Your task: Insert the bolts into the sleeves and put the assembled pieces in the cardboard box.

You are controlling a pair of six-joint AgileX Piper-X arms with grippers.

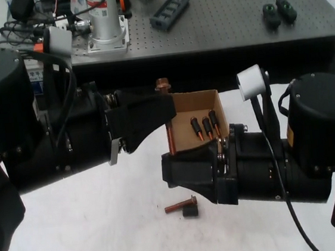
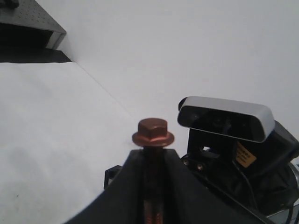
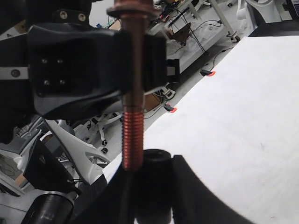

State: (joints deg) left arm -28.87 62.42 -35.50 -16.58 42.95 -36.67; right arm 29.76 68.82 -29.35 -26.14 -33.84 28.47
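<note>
My left gripper (image 1: 167, 109) is shut on a copper bolt (image 1: 167, 116), holding it upright with the hex head (image 2: 153, 133) on top. The threaded shank (image 3: 133, 126) hangs down to the rim of a black sleeve (image 3: 155, 179). My right gripper (image 1: 173, 161) is shut on that sleeve just below. I cannot tell whether the bolt tip is inside the sleeve or beside it. Just behind both grippers the cardboard box (image 1: 180, 102) holds three assembled pieces (image 1: 207, 127). Another bolt (image 1: 177, 207) lies on the white table in front, with a black sleeve (image 1: 190, 210) at one end.
The right arm's wrist camera (image 2: 225, 118) sits well to the right of the bolt. A perforated metal bench (image 1: 234, 16) at the back carries a black tray (image 1: 169, 10), two dark knobs (image 1: 279, 12) and a metal post (image 1: 106, 24). White table surface (image 1: 106, 228) lies open in front.
</note>
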